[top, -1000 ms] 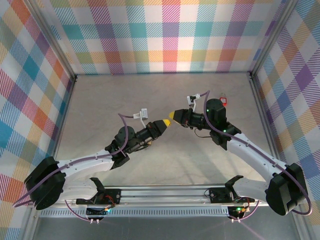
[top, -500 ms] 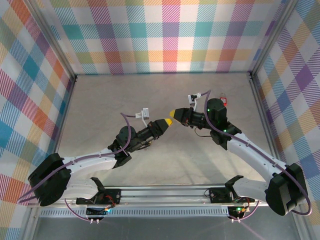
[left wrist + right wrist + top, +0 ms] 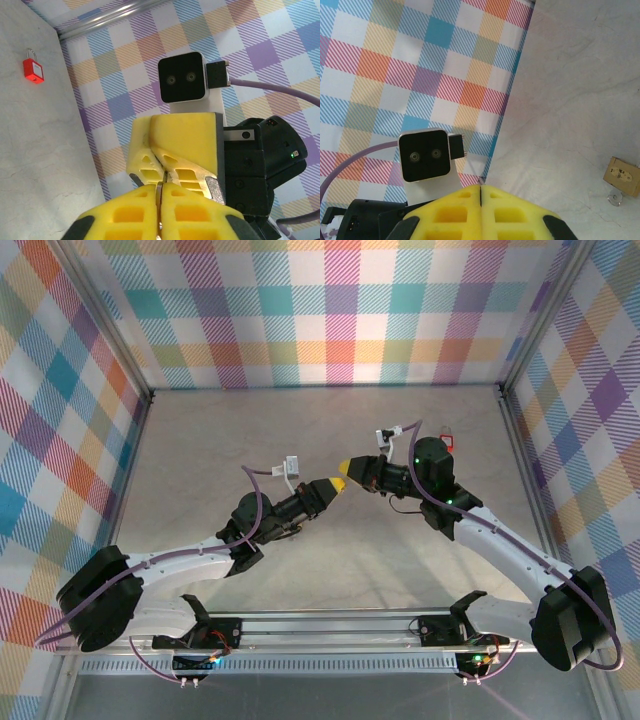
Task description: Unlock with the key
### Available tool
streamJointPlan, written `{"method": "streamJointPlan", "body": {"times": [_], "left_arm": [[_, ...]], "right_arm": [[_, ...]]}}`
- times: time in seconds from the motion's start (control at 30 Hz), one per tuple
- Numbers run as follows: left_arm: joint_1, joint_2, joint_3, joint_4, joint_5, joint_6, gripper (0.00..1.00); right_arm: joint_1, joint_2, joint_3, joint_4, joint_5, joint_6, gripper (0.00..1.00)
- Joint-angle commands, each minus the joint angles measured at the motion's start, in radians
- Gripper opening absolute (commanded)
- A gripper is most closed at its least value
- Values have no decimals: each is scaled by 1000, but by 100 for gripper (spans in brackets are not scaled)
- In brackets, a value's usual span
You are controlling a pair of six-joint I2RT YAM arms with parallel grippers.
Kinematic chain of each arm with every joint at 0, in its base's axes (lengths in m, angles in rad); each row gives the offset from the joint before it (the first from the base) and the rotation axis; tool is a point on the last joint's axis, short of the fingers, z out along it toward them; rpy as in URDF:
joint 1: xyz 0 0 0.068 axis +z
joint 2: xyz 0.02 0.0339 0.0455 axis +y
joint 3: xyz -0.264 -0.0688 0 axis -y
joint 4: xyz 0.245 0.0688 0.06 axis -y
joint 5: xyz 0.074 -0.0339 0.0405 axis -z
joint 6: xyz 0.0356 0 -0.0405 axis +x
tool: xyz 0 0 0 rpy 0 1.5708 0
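Padlock [image 3: 447, 441] sits far right, not touched yet, while the left gripper [image 3: 339, 483] has nudged up to the right gripper [image 3: 345, 467] in the middle, both squeezed shut, so unlocking has not started.

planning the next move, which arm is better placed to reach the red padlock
Right, probably: the padlock lies just beside the right arm's wrist at the far right, while the left gripper sits farther off, near the middle.
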Motion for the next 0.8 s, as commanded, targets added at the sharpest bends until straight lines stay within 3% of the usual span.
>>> {"method": "streamJointPlan", "body": {"times": [0.0, 0.27, 0.37, 0.43, 0.5, 0.6, 0.7, 0.77], "left_arm": [[-29, 16, 15, 62, 80, 1, 1], [-30, -42, 32, -95, 73, 78, 0], [-28, -85, 49, -207, 78, 149, 0], [-26, -109, 59, -280, 96, 210, 0], [-26, -133, 78, -379, 106, 273, 0], [-25, -161, 95, -479, 103, 345, 0], [-25, -171, 119, -572, 79, 397, 0], [-25, -175, 123, -590, 56, 408, 0]], "right_arm": [[22, 13, -18, 30, -9, -7, 0], [21, -23, -15, -65, 17, -60, 2], [3, -68, 4, -224, 74, -131, 26], [-42, -98, 26, -335, 82, -175, 52], [-96, -129, 56, -451, 99, -235, 69], [-182, -139, 150, -676, 193, -378, 78], [-224, -99, 258, -889, 437, -552, 90], [-281, -44, 295, -946, 523, -658, 93]]}}
